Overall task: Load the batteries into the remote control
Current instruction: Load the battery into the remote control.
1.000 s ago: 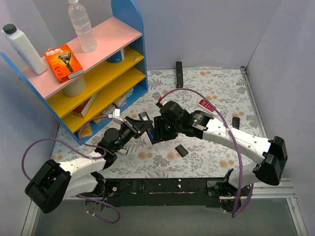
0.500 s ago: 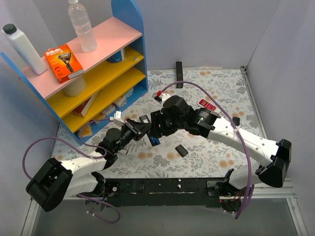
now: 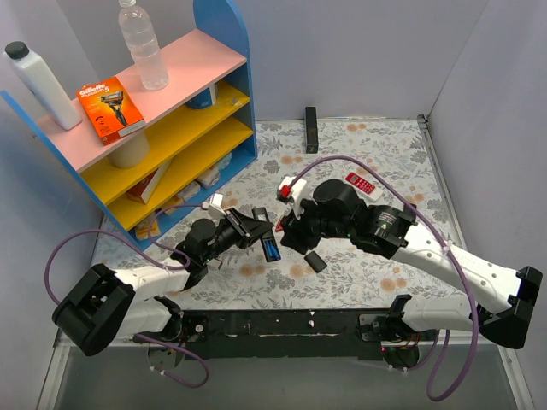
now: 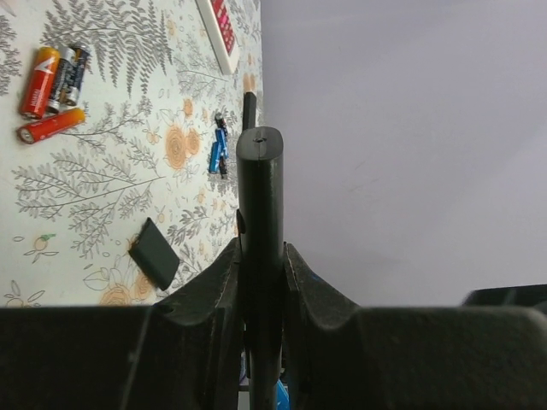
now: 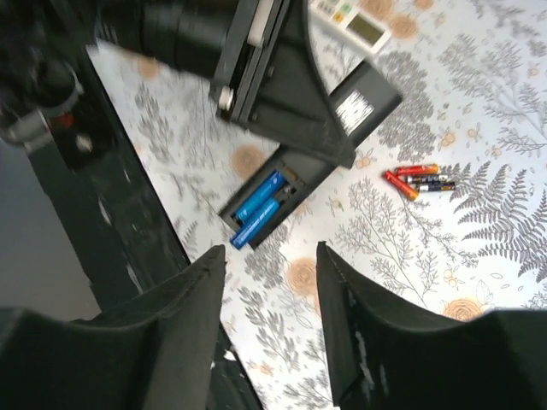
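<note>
My left gripper (image 3: pixel 253 227) is shut on the black remote control (image 3: pixel 261 232) and holds it above the table. In the left wrist view the remote (image 4: pixel 260 205) shows edge-on, clamped between the jaws of that gripper (image 4: pixel 261 260). In the right wrist view the remote (image 5: pixel 342 115) has its back compartment open, with two blue batteries (image 5: pixel 261 207) lying in it. My right gripper (image 5: pixel 269 252) is open and empty, just right of the remote (image 3: pixel 289 235). Two more blue cells (image 4: pixel 217 152) lie on the table. The battery cover (image 3: pixel 315 260) lies on the table beside the right gripper.
Red and orange cells (image 4: pixel 49 84) lie on the floral cloth. A red-and-white remote (image 3: pixel 361 184) is at mid right, another black remote (image 3: pixel 311 128) at the back edge. A blue shelf unit (image 3: pixel 171 128) fills the back left. A white remote (image 5: pixel 350 19) lies beyond the left gripper.
My right gripper has drawn up and away from the remote. The blue batteries now show in the open compartment. My left gripper keeps hold of the remote.
</note>
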### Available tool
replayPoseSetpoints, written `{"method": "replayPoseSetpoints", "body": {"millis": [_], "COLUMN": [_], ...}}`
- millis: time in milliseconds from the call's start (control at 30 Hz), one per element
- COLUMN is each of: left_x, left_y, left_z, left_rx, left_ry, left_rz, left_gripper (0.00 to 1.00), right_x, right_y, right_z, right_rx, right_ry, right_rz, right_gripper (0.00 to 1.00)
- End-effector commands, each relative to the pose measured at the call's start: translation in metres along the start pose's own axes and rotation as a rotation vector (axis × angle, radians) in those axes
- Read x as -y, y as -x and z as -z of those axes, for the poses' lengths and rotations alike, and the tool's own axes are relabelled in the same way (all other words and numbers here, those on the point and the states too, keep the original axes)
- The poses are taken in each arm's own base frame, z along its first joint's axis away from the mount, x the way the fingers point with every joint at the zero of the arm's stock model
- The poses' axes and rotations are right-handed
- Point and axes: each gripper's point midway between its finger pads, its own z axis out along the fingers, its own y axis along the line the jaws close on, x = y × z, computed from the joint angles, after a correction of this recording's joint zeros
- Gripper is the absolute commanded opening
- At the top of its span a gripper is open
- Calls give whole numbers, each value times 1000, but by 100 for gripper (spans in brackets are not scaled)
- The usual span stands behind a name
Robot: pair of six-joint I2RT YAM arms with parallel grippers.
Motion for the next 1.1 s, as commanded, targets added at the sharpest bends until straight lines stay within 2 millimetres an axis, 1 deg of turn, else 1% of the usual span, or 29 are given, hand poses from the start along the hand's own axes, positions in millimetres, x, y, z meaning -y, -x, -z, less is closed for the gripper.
{"method": "replayPoseSetpoints", "body": {"millis": [0, 67, 133, 267, 733, 1067], "left_x": [52, 55, 55, 55, 63, 67], "left_y": [1, 1, 0, -4, -4, -3], "left_z": [-3, -2, -2, -2, -2, -2], "left_rx": [-54, -58, -61, -85, -95, -99], "left_ry": [-79, -90, -90, -91, -96, -105], "left_rz": [339, 329, 320, 319, 288, 289], "left_gripper": [0, 0, 0, 0, 0, 0], "right_x": [-9, -11, -13, -13, -32, -30], "right_y": [-33, -38, -45, -55, -48, -52], "right_z": [-10, -10, -12, -16, -21, -28], "right_rx": [-45, -40, -44, -61, -27, -40], "right_ry": [122, 143, 170, 187, 301, 300], "right_rz": [208, 236, 261, 283, 309, 312], "right_gripper": [50, 45, 44, 37, 38, 37]}}
